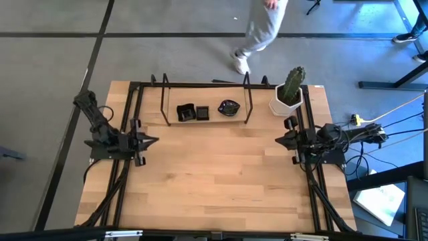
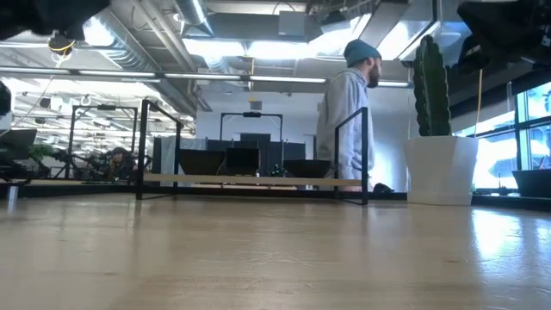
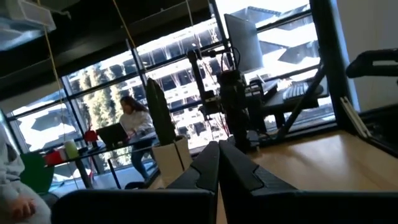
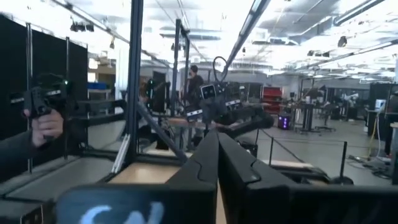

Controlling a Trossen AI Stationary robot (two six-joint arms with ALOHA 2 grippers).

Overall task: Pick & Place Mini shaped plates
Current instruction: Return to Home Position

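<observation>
At twelve o'clock on my table (image 1: 214,181), the small glossy black plates (image 1: 187,112) are showing too small for me to tell any stacking. Beyond them, a person in pale grey clothing (image 1: 261,30) is being cropped above the legs.

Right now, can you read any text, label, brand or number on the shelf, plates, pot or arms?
None readable. The black plates, the shelf, the white pot, the left gripper and the right gripper at the table's sides show no lettering.
A pale mark on the right arm's wrist housing is too blurred to read.
</observation>
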